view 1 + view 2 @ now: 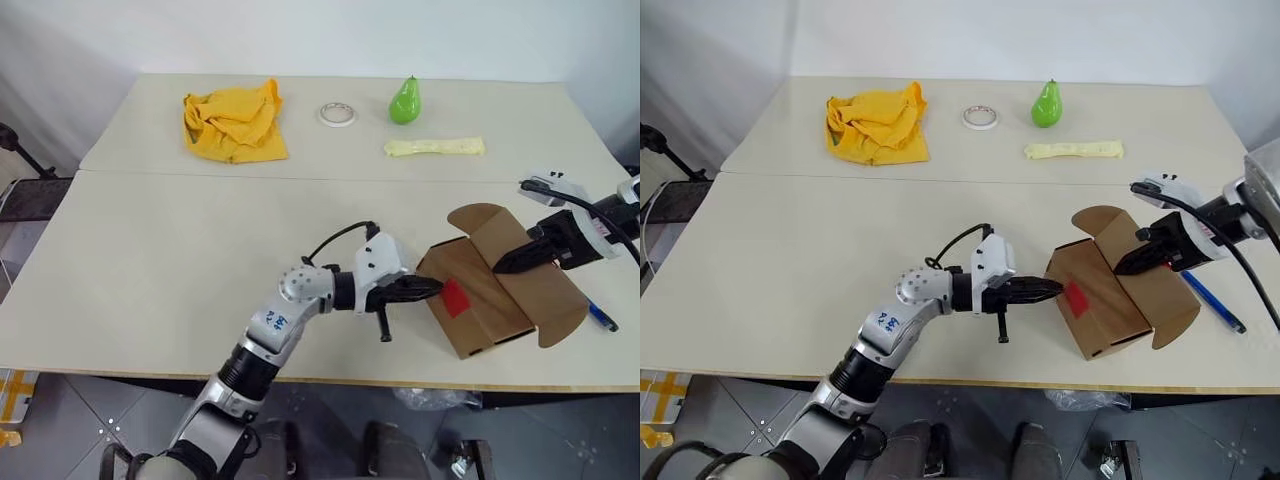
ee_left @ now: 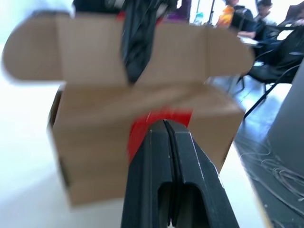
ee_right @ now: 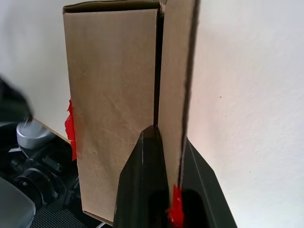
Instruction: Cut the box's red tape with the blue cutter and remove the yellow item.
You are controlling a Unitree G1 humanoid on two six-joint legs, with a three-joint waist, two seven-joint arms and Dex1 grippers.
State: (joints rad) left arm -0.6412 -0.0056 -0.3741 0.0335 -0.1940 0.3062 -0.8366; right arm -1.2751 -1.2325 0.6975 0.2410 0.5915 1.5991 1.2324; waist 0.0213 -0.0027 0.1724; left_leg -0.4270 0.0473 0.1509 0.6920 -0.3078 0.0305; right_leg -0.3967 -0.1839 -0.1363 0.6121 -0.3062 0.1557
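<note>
Tabletop [image 1: 180,250]: white, two-part. Box [image 1: 480,315] near front edge, right side, lid flap [image 1: 545,290] swung open. Yellow-orange cloth [image 1: 235,122] far left; green pear [image 1: 405,102], pale strip [image 1: 435,147], tape roll [image 1: 337,114] far side. Right tool [image 1: 505,265] pinching lid flap. Left tool [image 1: 432,288] pressed together, empty, tip at red tape [image 1: 456,298] on box side. Cutter [image 1: 1213,301] flat on tabletop, just right of box.

Bright even light, blurred wrist close-ups.
</note>
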